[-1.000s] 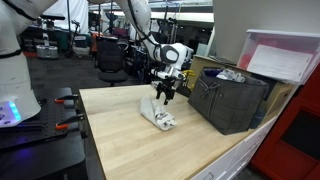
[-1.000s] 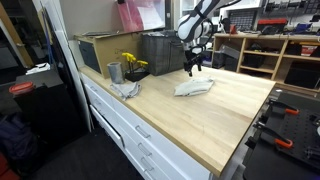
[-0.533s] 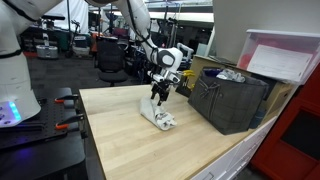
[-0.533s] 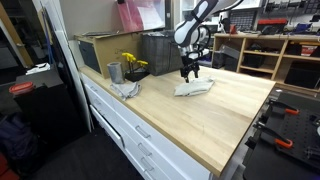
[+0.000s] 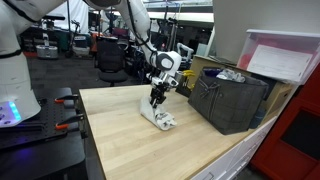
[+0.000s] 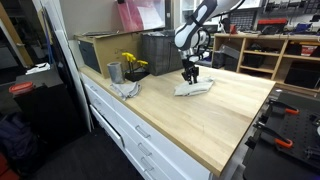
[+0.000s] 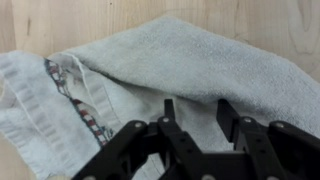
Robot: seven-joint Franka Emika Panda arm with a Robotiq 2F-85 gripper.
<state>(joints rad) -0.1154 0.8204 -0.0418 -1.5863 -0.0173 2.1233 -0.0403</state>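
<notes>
In an exterior view the gripper [image 5: 157,98] hangs close over a crumpled towel [image 5: 161,118] on the counter [image 5: 115,145], with a dark crate [image 5: 228,102] near; in an exterior view a metal cup [image 6: 114,72], yellow flowers [image 6: 131,62] and a second cloth [image 6: 127,90] lie well apart from the towel; in the wrist view the fingers [image 7: 228,112] are spread over the towel's folds, pinching nothing

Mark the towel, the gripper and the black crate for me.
towel [image 7: 200,55]: wrist view, on its broad upper surface.
gripper [image 5: 156,99]: in an exterior view, midway between its fingertips.
black crate [image 5: 232,108]: in an exterior view, on its near side wall.
</notes>
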